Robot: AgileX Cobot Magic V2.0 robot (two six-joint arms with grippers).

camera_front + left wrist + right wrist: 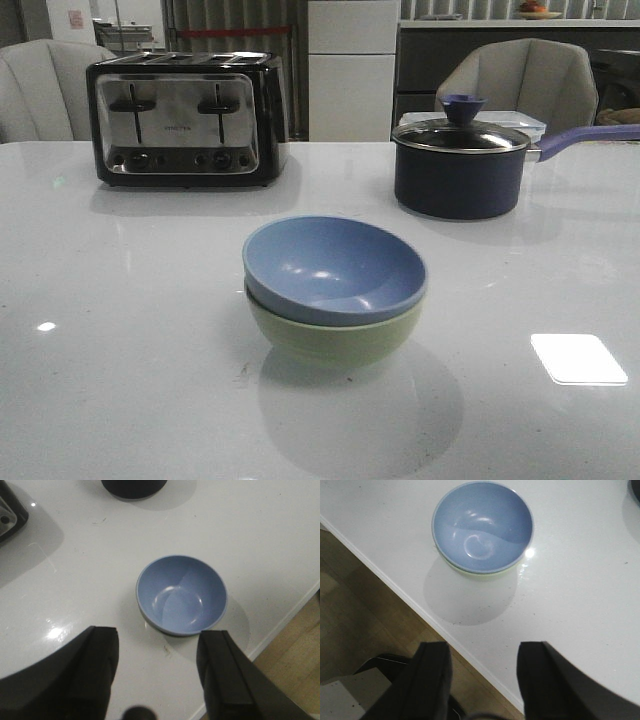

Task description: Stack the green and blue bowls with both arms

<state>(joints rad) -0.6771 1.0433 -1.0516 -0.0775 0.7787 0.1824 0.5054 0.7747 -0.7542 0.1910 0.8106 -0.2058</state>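
The dusty blue bowl (pixel 335 265) sits nested inside the pale green bowl (pixel 335 340) on the white table, near the front middle. The stack also shows in the left wrist view (pixel 181 594) and in the right wrist view, where a sliver of the green bowl (pixel 470 571) peeks out under the blue bowl (pixel 482 525). My left gripper (pixel 157 650) is open and empty, held above the table short of the bowls. My right gripper (pixel 482 655) is open and empty, above the table's front edge. Neither arm shows in the front view.
A black and chrome toaster (pixel 185 120) stands at the back left. A dark lidded saucepan (pixel 460 165) with a purple handle stands at the back right. The table's front edge (pixel 395 587) runs close to the bowls, with wooden floor beyond it.
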